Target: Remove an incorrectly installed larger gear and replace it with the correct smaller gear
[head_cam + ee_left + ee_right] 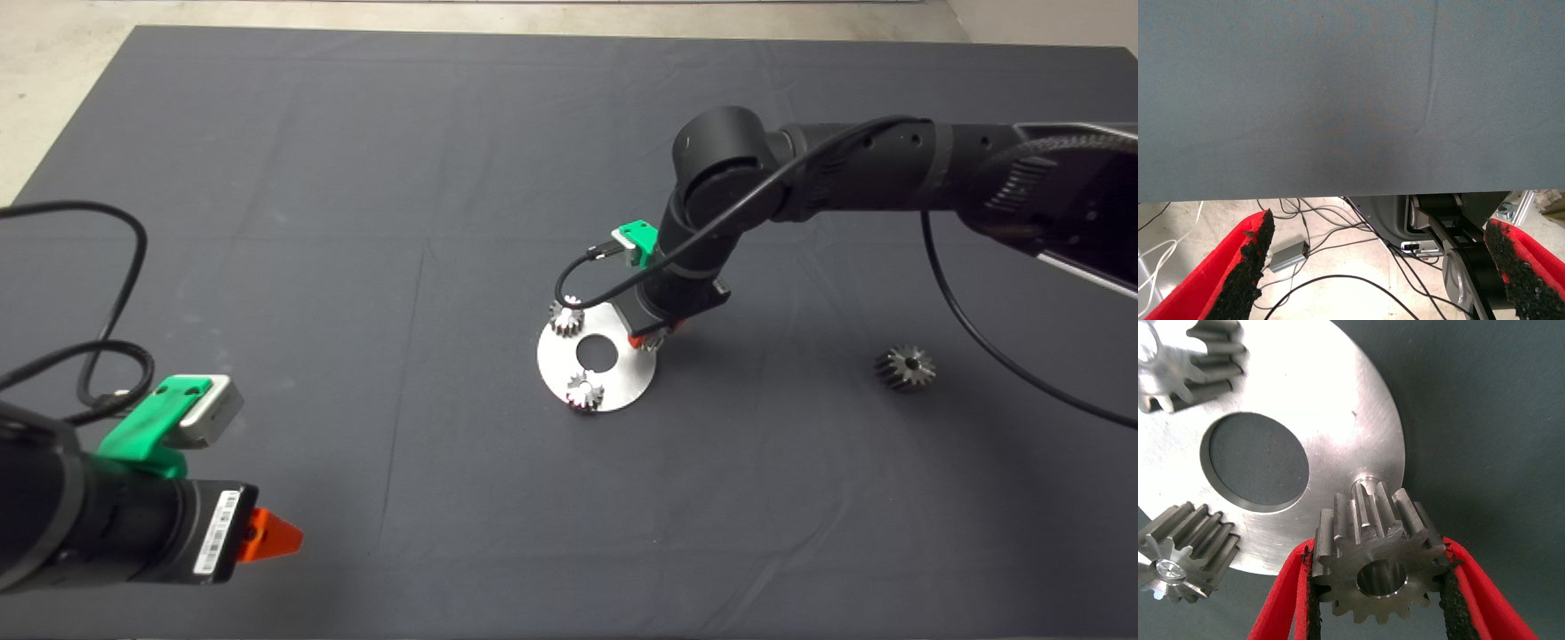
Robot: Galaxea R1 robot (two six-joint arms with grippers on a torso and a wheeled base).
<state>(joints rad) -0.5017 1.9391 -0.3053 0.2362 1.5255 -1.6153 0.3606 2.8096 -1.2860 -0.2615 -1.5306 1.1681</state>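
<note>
Right gripper (1378, 600) jaws pinch the smaller gear (1375, 563) just beside a bare pin (1363, 481) at the plate (1331, 433) edge; left gripper (1381, 267) jaws spread, parked at the bench's near left corner

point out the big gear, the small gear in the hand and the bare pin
big gear (905, 367), head view, its toothed top
small gear (1377, 561), right wrist view, face beside its hole
pin (1363, 481), right wrist view, its tip
</note>
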